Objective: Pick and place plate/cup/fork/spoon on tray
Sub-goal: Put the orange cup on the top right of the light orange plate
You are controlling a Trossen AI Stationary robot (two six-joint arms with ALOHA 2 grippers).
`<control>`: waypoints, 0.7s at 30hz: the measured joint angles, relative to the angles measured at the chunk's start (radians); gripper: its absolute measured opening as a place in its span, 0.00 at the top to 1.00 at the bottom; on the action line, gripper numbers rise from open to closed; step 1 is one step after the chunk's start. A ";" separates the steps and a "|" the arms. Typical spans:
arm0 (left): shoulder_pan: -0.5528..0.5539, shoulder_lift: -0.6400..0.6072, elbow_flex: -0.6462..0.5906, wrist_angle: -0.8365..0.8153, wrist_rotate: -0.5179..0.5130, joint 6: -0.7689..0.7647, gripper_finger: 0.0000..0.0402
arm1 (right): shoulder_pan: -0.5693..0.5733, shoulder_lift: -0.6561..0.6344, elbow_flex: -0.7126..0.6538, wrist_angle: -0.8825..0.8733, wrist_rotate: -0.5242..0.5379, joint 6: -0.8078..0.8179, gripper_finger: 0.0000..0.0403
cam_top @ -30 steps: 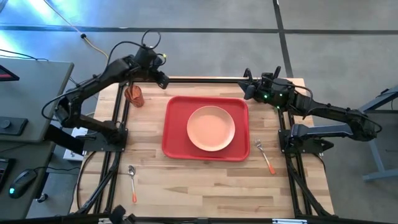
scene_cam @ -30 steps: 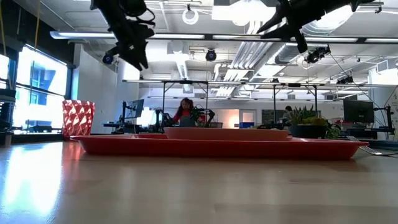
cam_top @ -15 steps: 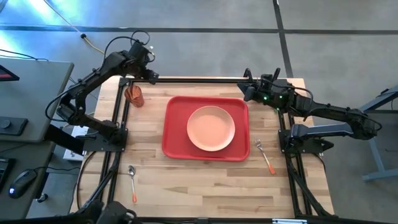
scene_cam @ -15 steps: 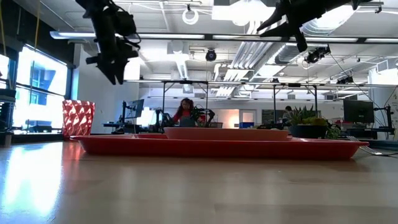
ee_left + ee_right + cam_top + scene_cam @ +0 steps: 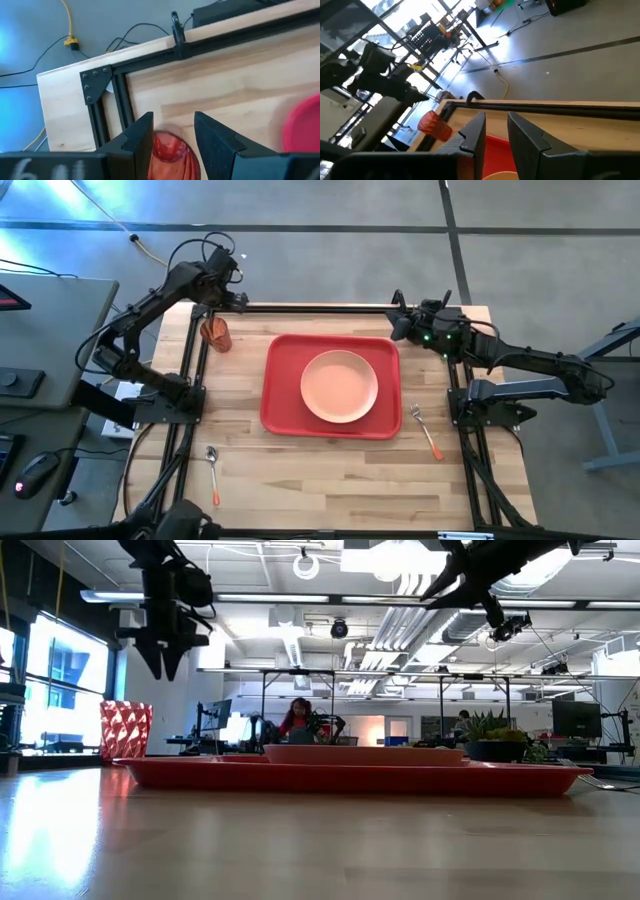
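The red-orange cup [image 5: 217, 334] stands upright on the table at the far left, beside the red tray [image 5: 280, 355]. The cup also shows in the low view [image 5: 126, 729] and the left wrist view [image 5: 170, 151]. The peach plate [image 5: 340, 385] lies on the tray. The fork [image 5: 427, 431] lies right of the tray. The spoon [image 5: 213, 470] lies near the front left. My left gripper [image 5: 172, 125] is open, points down, and hangs well above the cup [image 5: 160, 660]. My right gripper [image 5: 398, 326] waits, nearly closed, above the tray's far right corner.
Black frame rails [image 5: 320, 308] run along the table's far edge and down both sides [image 5: 190, 370]. Bare wood lies in front of the tray [image 5: 330, 470]. The cup stands close to the left rail.
My left gripper has gone toward the table's left and far edges, from near the tray's far left corner to above the cup. It has tipped from slanting to pointing more steeply down. Nothing else has moved.
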 joint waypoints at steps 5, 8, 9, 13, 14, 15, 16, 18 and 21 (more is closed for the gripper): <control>0.002 0.067 0.000 0.023 -0.046 0.080 0.67 | 0.000 0.001 0.000 -0.021 0.000 -0.015 0.82; -0.007 0.107 -0.001 0.017 -0.002 0.197 0.67 | 0.000 0.009 0.000 -0.037 -0.002 -0.016 0.82; -0.011 0.113 -0.001 0.012 0.029 0.220 0.67 | 0.000 0.013 0.000 -0.042 -0.006 -0.016 0.82; -0.049 0.122 0.000 -0.033 0.081 0.226 0.67 | 0.000 0.038 0.000 -0.053 -0.018 -0.024 0.82; -0.061 0.121 0.000 -0.040 0.074 0.198 0.67 | 0.000 0.046 0.000 -0.051 -0.021 -0.023 0.82; -0.073 0.119 0.000 -0.044 0.065 0.159 0.67 | 0.000 0.054 0.000 -0.049 -0.030 -0.024 0.82; -0.082 0.119 0.000 -0.050 0.060 0.121 0.67 | 0.000 0.064 0.000 -0.054 -0.035 -0.024 0.82; -0.096 0.120 0.000 -0.068 0.060 0.075 0.67 | 0.000 0.085 0.000 -0.050 -0.043 -0.038 0.82; -0.123 0.120 0.000 -0.117 0.057 0.023 0.67 | -0.006 0.119 0.000 -0.049 -0.060 -0.054 0.82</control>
